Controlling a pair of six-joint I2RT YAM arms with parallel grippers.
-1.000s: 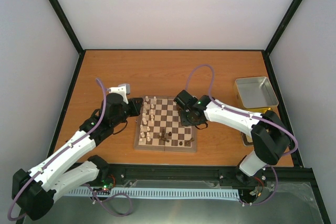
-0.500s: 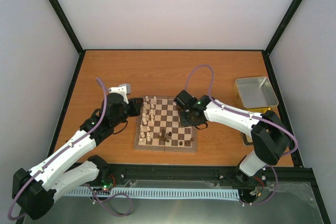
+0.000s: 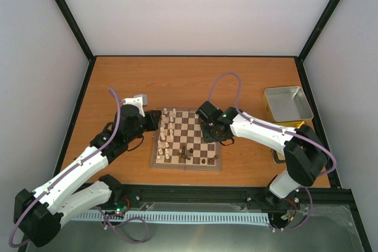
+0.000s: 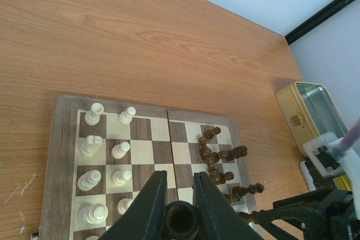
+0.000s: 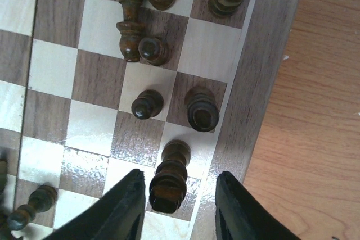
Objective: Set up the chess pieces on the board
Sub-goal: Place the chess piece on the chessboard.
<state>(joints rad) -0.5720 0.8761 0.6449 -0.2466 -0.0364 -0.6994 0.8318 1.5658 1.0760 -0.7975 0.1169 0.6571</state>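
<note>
Orange-brown wood of the tabletop [image 3: 177, 81] fills your workspace, and the board [image 3: 186, 140] lies near its middle, between your two arms. Your left gripper [image 4: 180, 209] hangs at the board's left edge with its fingers drawn close on a round dark brown piece [image 4: 180, 221] pinched between them; you see only its top, so its kind cannot be told. Ahead of it, in the left wrist view, the cream chessmen [image 4: 107, 147] stand upright in two files on the left squares. The dark chess pieces [image 4: 218, 155] are bunched on the right half, several tipped over and touching one another. Your right gripper [image 5: 180, 175] is over the board's right edge with its fingers spread, and a tall dark chessman [image 5: 169, 175] stands between them on a pale square beside the border. A gap shows on either side of it, so neither finger touches. Just beyond it a pawn [image 5: 147, 105] and a stouter piece [image 5: 201, 109] stand upright on neighbouring squares, and farther on a fallen piece [image 5: 128, 21] lies flat against others. A metal tray [image 3: 288, 103] sits well to the right of the board.
</note>
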